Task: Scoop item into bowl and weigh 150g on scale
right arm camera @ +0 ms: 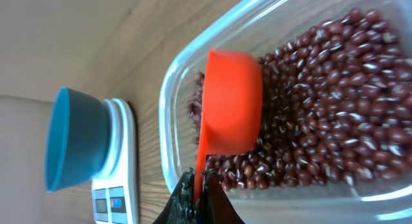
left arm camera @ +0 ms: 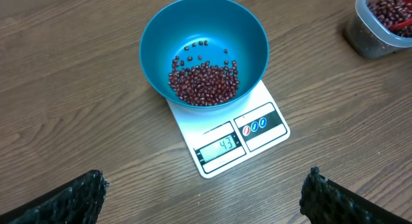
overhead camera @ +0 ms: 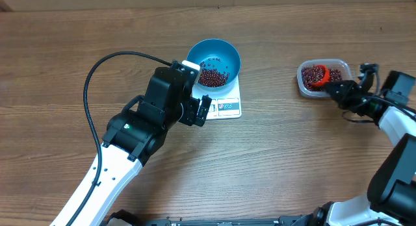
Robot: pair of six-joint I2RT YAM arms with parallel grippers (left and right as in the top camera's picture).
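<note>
Wood desk (overhead camera: 65, 31), blue bowl (overhead camera: 216, 49) on white scale (overhead camera: 229, 108), clear tub (overhead camera: 301, 88) well apart, left pincer (left arm camera: 201, 197) spread wide near scale, right pincer (right arm camera: 198, 185) pinching orange scoop (right arm camera: 232, 102) in tub, small red beans (left arm camera: 203, 82) in bowl and tub

The overhead camera looks straight down on the wooden surface (overhead camera: 65, 70) from well above. It takes in the scale (overhead camera: 227, 104), the blue bowl (overhead camera: 221, 49) standing on it, and the clear tub (overhead camera: 303, 88) well apart from the scale. My left wrist camera hangs near the scale, facing down and forward at its display, with the fingertips of my left pincer (left arm camera: 203, 198) in the bottom corners. My right wrist camera is rolled sideways and sits close over the tub and the orange scoop (right arm camera: 232, 102) in my right pincer (right arm camera: 196, 195), with the scale beyond. All three views share the scale, bowl and tub.
</note>
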